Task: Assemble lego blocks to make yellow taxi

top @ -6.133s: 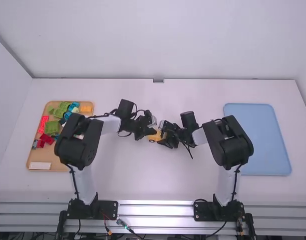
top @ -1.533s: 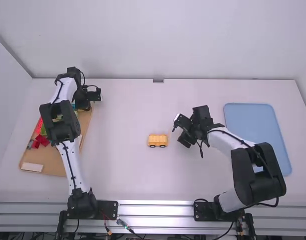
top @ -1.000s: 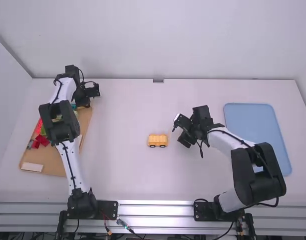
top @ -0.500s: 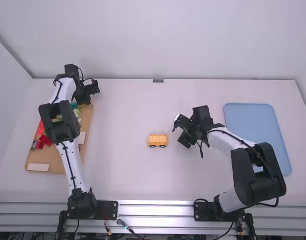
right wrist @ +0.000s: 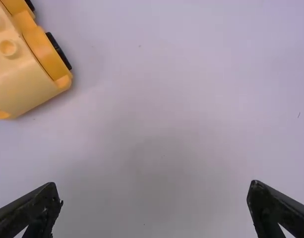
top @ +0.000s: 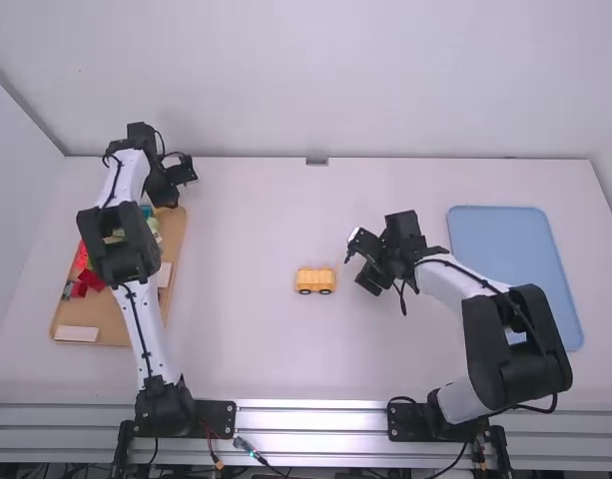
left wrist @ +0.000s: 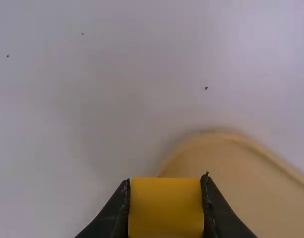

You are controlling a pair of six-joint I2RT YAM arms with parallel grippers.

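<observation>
Left gripper (left wrist: 166,180) pinched a yellow block (left wrist: 166,209) by the tray (top: 116,321); right gripper (right wrist: 154,185), spread wide, sat near the toy car (top: 315,280) mid-table — good seating needed studs (right wrist: 8,48) lined up, then straight pressure.

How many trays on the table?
2: tan tray at the left, partly hidden by the left arm; blue tray at the right, partly hidden by the right arm.

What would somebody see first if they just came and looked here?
Probably the little yellow car with black wheels, standing around the middle of the white table. Next, the bright yellow block pinched in the left gripper, and the big blue tray on the right.
</observation>
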